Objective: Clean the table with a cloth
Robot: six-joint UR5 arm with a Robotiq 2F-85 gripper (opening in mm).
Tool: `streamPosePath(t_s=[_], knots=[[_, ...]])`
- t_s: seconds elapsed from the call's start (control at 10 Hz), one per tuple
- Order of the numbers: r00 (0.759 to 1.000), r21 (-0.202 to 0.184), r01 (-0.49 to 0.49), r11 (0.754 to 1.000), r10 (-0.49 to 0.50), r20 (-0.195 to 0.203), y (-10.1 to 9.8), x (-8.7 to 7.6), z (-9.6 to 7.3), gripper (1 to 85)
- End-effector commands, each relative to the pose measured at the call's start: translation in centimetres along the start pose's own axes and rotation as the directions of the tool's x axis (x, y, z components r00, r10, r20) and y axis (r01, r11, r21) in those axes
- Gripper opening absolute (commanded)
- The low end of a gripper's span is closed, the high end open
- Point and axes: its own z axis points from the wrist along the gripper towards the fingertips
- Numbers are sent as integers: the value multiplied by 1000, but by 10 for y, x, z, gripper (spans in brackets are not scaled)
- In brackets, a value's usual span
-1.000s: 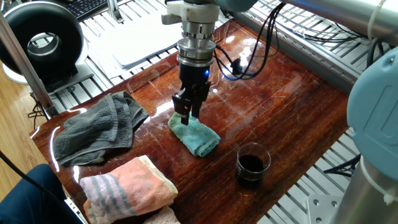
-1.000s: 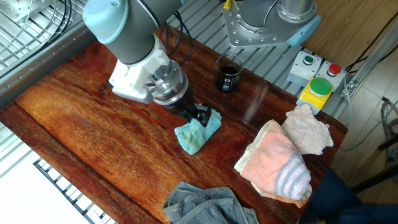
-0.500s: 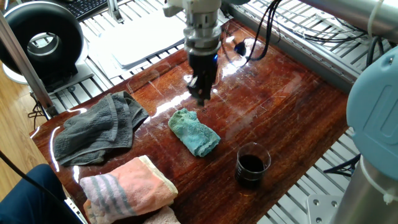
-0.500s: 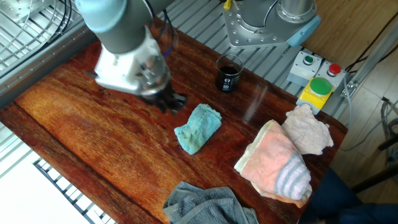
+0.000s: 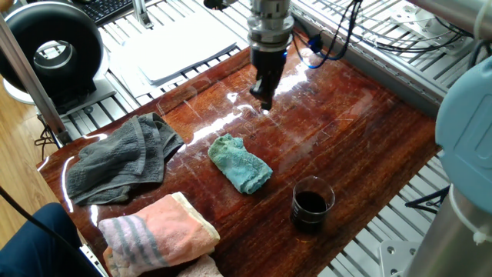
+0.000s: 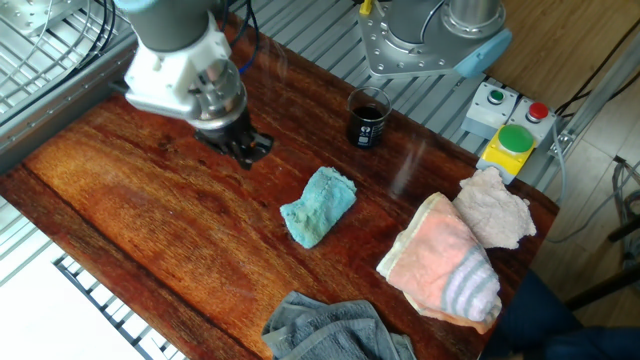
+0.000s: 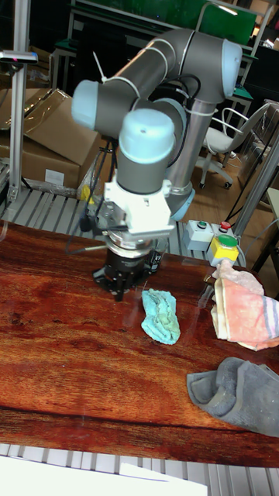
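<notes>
My gripper [image 5: 264,102] hangs empty, jaws apparently together, clear of cloth [image 5: 241,163] lying loose on table [image 5: 361,123]

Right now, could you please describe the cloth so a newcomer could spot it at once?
On the table, look near the middle, between the grey towel and the glass. The cloth lies there alone, crumpled. It is the only teal one, and smaller than the towels.

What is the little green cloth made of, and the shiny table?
The cloth looks like soft terry fabric: its surface is fuzzy and rumpled. The table looks like varnished wood, or a wood-look coating: reddish grain lines under a glossy, reflecting finish.
</notes>
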Motion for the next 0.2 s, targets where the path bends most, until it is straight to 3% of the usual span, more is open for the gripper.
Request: streamPosePath(t_s=[0.0, 0.1], knots=[[999, -2, -31, 1000, 31, 20, -6, 4, -7, 10], [999, -6, -29, 1000, 29, 23, -5, 3, -7, 10]])
